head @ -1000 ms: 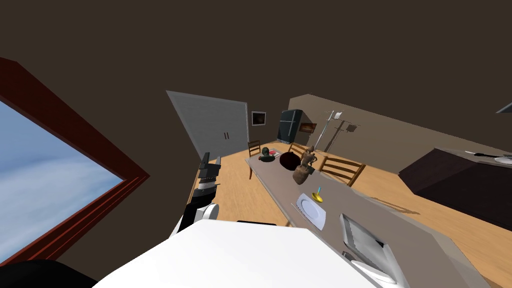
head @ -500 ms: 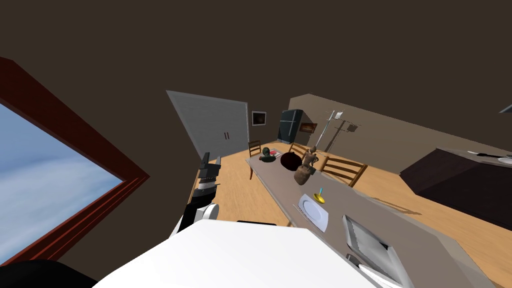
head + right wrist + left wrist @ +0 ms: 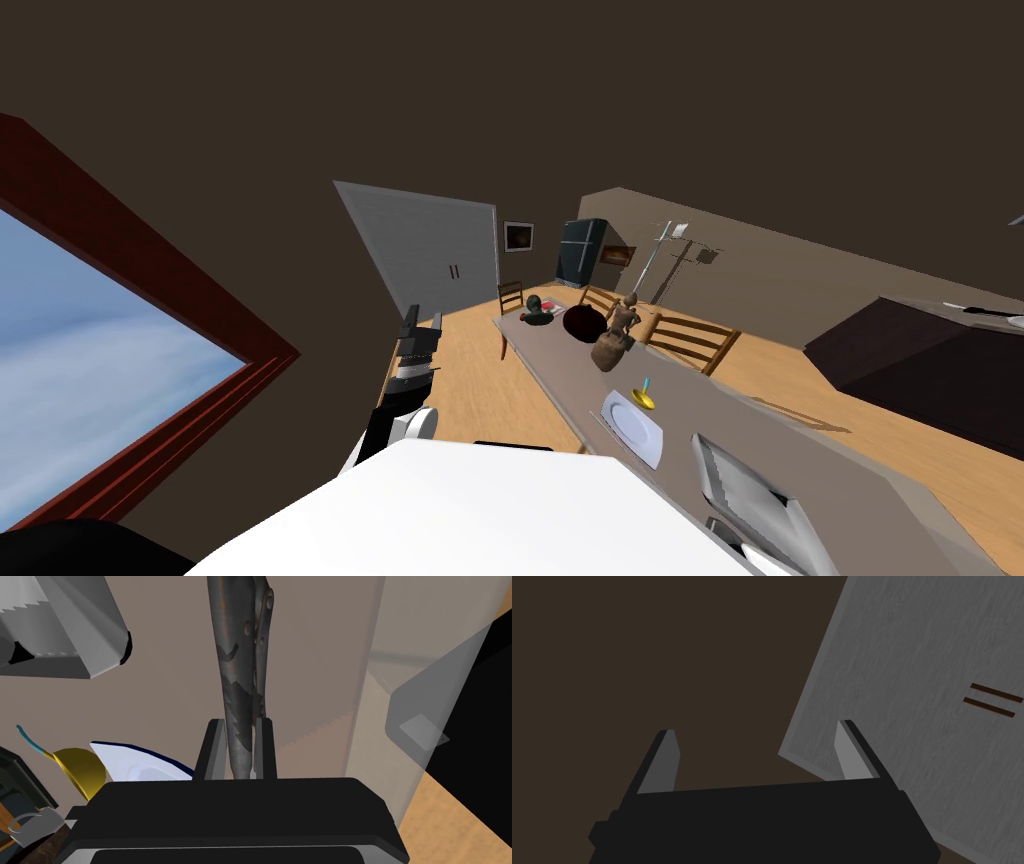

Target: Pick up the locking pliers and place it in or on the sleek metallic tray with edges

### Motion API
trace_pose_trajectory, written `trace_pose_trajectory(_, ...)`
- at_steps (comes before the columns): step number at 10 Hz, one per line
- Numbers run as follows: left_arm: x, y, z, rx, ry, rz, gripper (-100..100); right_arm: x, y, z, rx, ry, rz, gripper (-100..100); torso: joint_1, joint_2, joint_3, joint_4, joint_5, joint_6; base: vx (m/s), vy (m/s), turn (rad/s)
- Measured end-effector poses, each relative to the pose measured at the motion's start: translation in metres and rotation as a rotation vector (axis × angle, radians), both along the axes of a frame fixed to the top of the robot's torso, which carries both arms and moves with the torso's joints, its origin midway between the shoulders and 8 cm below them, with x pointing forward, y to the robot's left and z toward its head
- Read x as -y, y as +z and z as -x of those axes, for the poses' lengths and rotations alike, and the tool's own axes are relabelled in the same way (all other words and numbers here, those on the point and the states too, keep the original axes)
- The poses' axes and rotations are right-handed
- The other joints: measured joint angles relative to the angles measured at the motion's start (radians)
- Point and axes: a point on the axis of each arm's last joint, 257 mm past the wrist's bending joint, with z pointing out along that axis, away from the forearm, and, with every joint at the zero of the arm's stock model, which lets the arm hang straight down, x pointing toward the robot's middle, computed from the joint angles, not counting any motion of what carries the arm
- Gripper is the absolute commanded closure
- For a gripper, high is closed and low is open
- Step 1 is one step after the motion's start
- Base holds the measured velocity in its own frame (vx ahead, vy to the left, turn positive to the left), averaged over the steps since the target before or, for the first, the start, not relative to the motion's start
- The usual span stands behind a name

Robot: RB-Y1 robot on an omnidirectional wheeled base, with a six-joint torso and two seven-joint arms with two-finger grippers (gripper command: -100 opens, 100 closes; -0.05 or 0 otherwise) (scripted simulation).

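Pickup done, the right gripper [image 3: 240,726] pinches the locking pliers [image 3: 240,651] above the table [image 3: 310,676] beside the grey tray [image 3: 745,490], lower right of the head view, with placing left; the left gripper [image 3: 757,731] gapes empty.

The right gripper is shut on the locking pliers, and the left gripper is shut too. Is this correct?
No. The right gripper is shut on the locking pliers, but the left gripper is open, as the left wrist view shows.
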Motion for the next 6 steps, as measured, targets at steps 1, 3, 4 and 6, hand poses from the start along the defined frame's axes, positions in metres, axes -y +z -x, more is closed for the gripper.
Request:
trace_pose_trajectory(1,0.000,0.000,0.000,0.000,0.000,0.000,0,0.005,0.003,0.000,0.004,0.000,0.005,100,0.000,0.000,0.000,0.000,0.000,0.000,0.005,0.008,-0.002)
trace_pose_trajectory(3,0.000,0.000,0.000,0.000,0.000,0.000,0,0.006,0.003,0.000,0.005,0.000,0.006,100,-0.002,0.001,0.000,0.000,0.000,0.000,-0.013,0.043,-0.013)
trace_pose_trajectory(4,0.000,0.000,0.000,0.000,0.000,0.000,0,0.017,0.007,0.000,0.005,-0.007,0.026,100,0.003,0.003,0.001,0.000,0.001,0.001,-0.052,0.162,-0.042)
trace_pose_trajectory(6,0.000,0.000,0.000,0.000,0.000,0.000,0,0.059,0.021,0.008,-0.003,-0.031,0.087,100,0.009,0.007,0.004,0.001,0.003,0.001,-0.074,0.136,-0.022)
